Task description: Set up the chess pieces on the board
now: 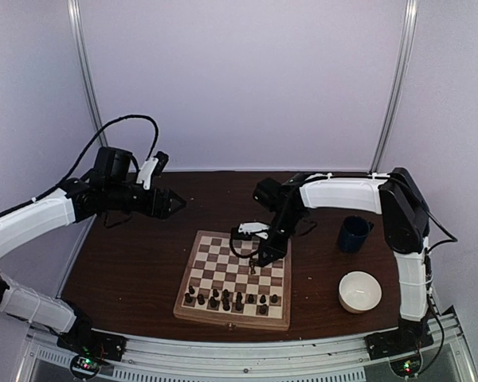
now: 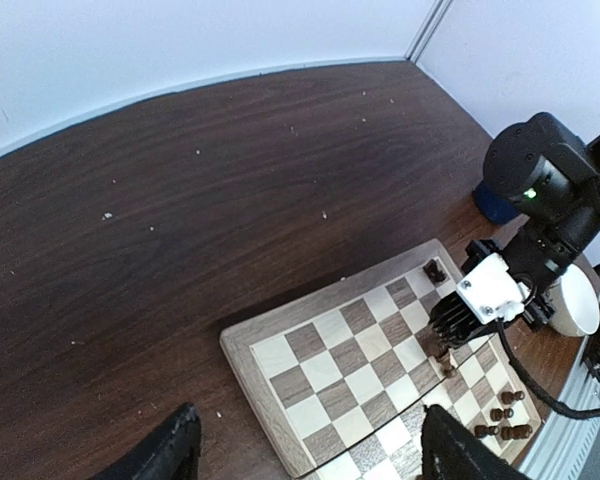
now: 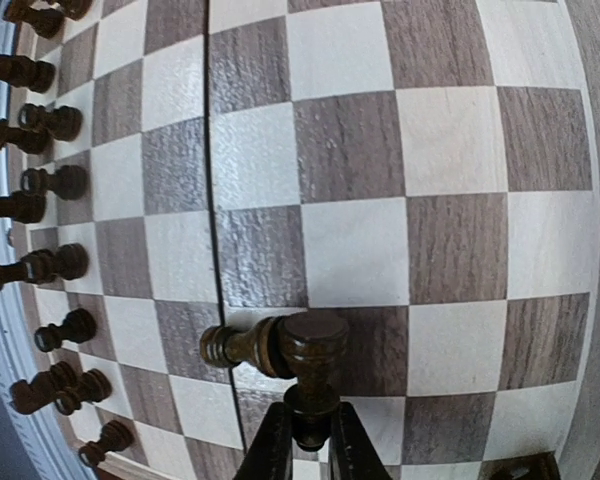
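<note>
1. The right gripper (image 3: 311, 432) is clamped on one dark chess piece (image 3: 315, 348) by its head, base toward the board (image 1: 215, 259), apparently to stand it upright.
2. The other pieces (image 1: 231, 301) line the board's near rows.
3. The left gripper (image 1: 174, 204) hovers with jaws apart over the table (image 1: 135, 255), well away, likely leaving room.

Lab test cell, white panels (image 1: 239, 79)

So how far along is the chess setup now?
Most chess pieces stand in two rows at the board's near edge. The right gripper is shut on one piece, a toppled piece beside it. Both need placing, likewise, probably, the stray piece at the far corner. The left gripper hangs open, aside.
</note>
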You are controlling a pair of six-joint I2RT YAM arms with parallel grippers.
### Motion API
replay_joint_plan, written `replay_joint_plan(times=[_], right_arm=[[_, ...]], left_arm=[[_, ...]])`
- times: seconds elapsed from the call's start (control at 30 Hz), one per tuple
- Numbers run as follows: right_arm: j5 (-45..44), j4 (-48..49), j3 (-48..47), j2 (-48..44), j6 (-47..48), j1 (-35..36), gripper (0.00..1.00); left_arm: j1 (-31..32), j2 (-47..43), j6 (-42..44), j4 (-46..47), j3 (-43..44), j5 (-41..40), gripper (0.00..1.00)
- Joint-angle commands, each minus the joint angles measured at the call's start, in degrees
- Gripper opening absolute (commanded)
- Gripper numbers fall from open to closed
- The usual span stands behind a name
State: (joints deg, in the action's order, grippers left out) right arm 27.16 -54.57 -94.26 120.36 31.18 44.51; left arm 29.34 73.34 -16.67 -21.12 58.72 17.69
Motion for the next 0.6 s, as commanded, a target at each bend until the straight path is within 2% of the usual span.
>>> replay_joint_plan(times=[0.0,0.17,0.3,0.43,0.57], right_arm=[[12.12,1.51,-1.03,-2.37,-9.43,-1.44,0.06],[21.32,4.45,-0.93,-2.46,-16.88,-2.85,0.05],[24.48,5.30,-0.82,-2.48,-18.23,-4.28,0.05],[27.95,7.96,0.98,-4.31,-20.33,-6.07,0.05],[31.05,9.75,1.56,-7.89,-21.71,-7.25,0.04]], left_arm=[[3.11,-6.74,-1.48,12.23,-4.74,-7.27,0.75],[10.52,-11.69,3.99,15.90,-7.56,-19.33,0.74],[14.36,-10.78,4.56,17.10,-8.98,-24.44,0.74],[17.58,-8.07,0.36,24.80,-13.75,-25.11,0.74],[18.72,-4.49,-6.41,39.81,-19.55,-20.56,0.76]])
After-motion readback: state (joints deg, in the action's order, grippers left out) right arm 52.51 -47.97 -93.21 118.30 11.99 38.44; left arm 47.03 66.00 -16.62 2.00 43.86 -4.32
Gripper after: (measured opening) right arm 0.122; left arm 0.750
